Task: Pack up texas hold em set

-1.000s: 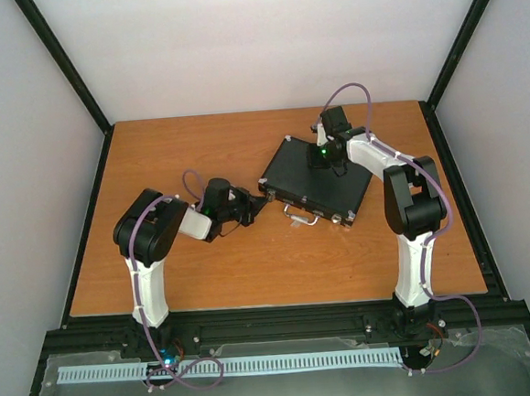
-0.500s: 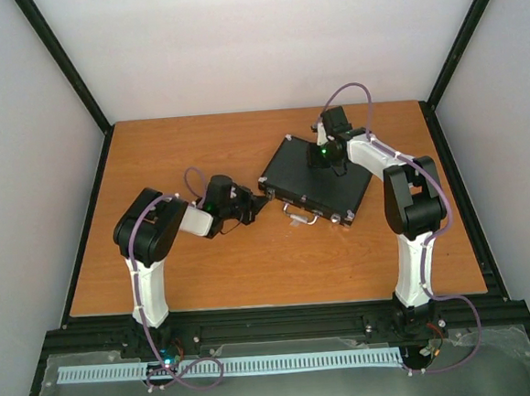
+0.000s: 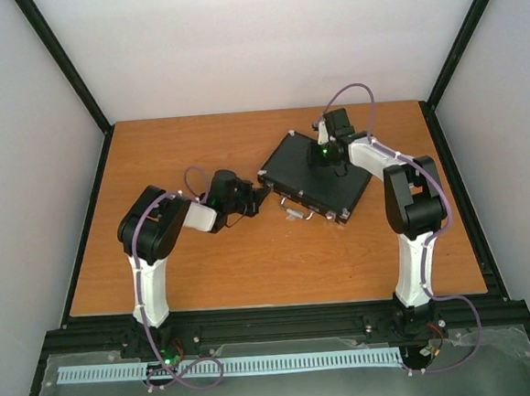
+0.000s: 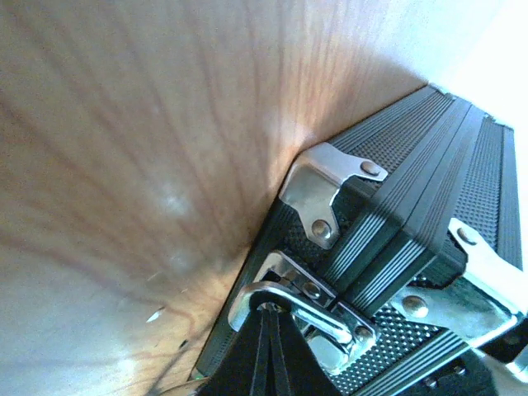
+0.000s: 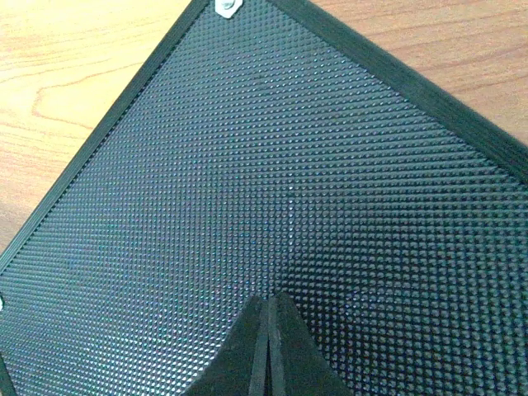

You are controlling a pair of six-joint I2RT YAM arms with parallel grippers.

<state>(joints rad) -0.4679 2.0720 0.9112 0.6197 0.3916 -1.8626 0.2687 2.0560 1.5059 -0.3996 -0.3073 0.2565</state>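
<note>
The flat black case (image 3: 314,174) lies closed, at an angle, on the far middle of the table. Its silver handle (image 3: 295,213) faces the near side. My left gripper (image 3: 262,196) is shut, and its tips (image 4: 273,311) are poked into the loop of a silver latch (image 4: 318,307) on the case's front edge (image 4: 412,223). My right gripper (image 3: 328,159) is shut and its tips (image 5: 268,303) rest on the dimpled black lid (image 5: 297,165). The poker chips, the blue disc and the triangular token are out of view.
The wooden table (image 3: 197,148) is bordered by a black frame, with white walls on three sides. A silver corner bracket (image 4: 327,175) of the case sits just above the latch. A white slotted rail (image 3: 232,367) runs along the near edge, below the arm bases.
My left gripper has moved only slightly and is still at the case's left front latch. The right gripper stays on the lid. The case has shifted slightly.
</note>
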